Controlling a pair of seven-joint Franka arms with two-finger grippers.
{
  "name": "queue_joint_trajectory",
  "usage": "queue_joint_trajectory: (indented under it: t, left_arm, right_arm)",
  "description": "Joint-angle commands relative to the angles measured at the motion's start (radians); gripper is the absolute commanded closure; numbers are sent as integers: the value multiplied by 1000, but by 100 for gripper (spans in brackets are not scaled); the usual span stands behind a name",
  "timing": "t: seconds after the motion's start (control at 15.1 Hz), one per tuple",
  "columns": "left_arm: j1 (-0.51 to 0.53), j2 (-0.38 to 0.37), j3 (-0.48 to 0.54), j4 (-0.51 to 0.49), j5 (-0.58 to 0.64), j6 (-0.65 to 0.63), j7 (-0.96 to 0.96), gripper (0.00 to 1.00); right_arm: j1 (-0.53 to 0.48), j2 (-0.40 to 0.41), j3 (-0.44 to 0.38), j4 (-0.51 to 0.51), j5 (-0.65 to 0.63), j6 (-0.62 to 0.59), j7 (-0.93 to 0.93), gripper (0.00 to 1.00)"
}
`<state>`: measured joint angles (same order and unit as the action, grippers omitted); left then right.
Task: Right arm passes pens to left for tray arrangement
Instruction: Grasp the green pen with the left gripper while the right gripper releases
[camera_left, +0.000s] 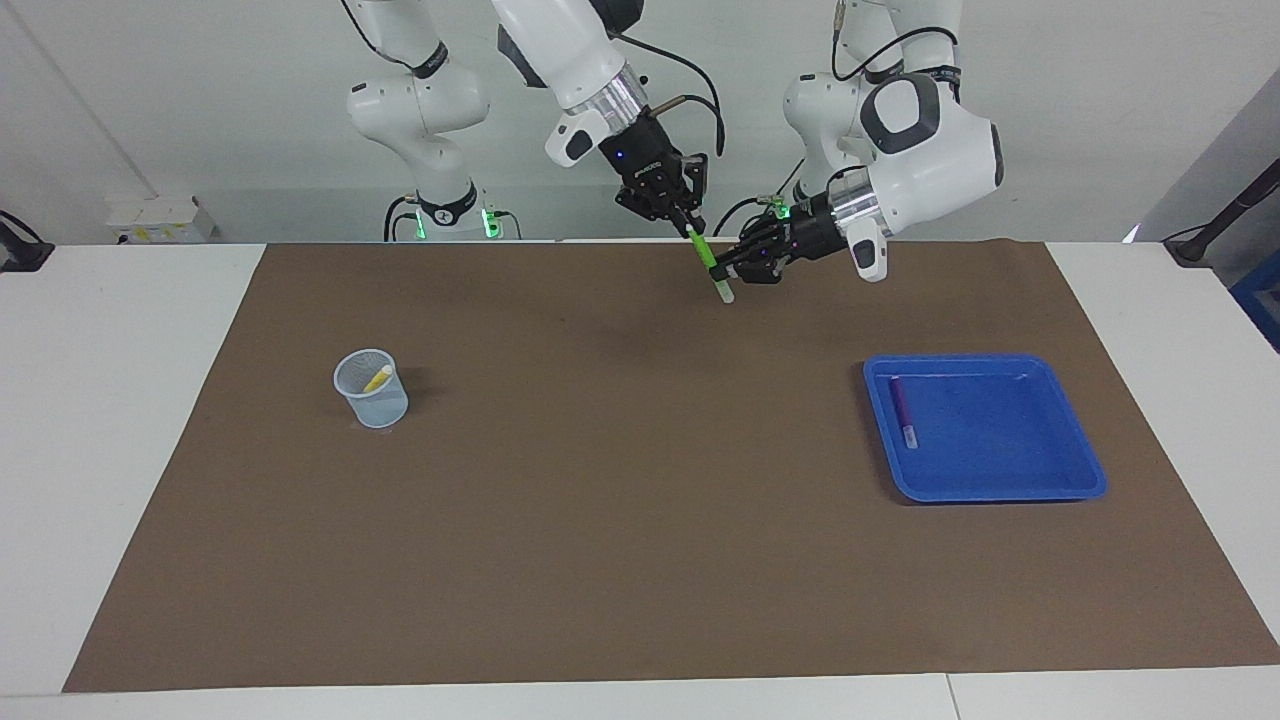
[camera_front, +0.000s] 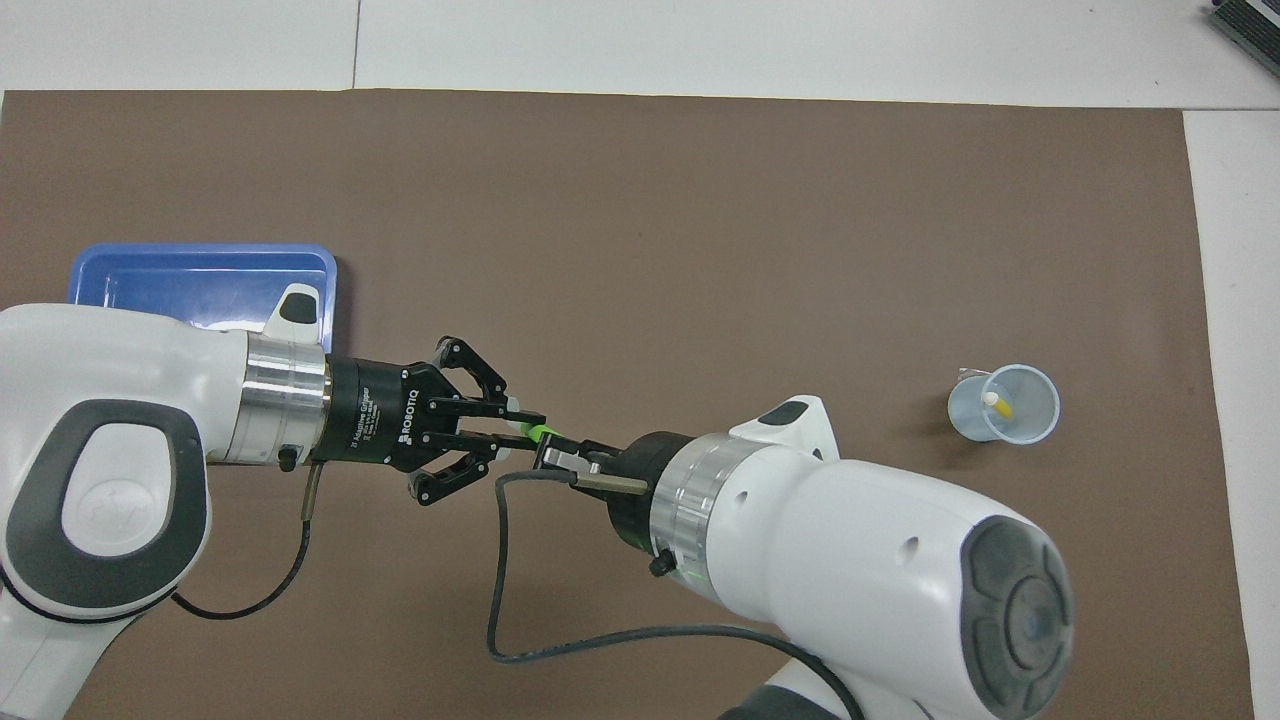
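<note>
Left gripper (camera_left: 722, 268) is clamped on the green pen (camera_left: 711, 256), up over the middle of the mat. Right gripper (camera_left: 691, 226) at pen's top, can't tell if it's gripping. Purple pen (camera_left: 903, 410) in blue tray (camera_left: 1000, 490).

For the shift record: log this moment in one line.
stage: handover | green pen: in left end effector, right end effector at top | purple pen: tray

Bright even overhead light; soft faint shadows on mat (camera_left: 600, 500); frames sharp, no glare.
</note>
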<state>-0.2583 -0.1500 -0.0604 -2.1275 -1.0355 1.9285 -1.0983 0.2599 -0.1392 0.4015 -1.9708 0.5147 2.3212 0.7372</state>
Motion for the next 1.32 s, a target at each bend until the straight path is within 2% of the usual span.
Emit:
queue_joint_trajectory:
  t: [0.0, 0.26, 0.6, 0.86, 1.13, 1.26]
  left_arm:
    - [-19, -28, 13, -19, -15, 10, -12, 100]
    - [-18, -28, 14, -19, -15, 15, -8, 100]
    - [8, -28, 22, -20, -2, -11, 89, 100]
    - [106, -29, 24, -12, 45, -147, 156, 100]
    - [206, -20, 24, 46, 147, -334, 271, 100]
    - [240, -19, 24, 61, 228, -410, 387, 100]
  right_arm:
    - [-13, -11, 10, -14, 27, 18, -22, 0]
    - [-36, -8, 7, -11, 13, 7, -44, 0]
    - [-148, -8, 7, -6, 11, -100, -384, 0]
    - [-230, -16, 5, -20, -14, -210, -545, 0]
    - [-295, -25, 5, -46, -230, -360, -780, 0]
    - [-341, -40, 5, -74, -361, -404, -844, 0]
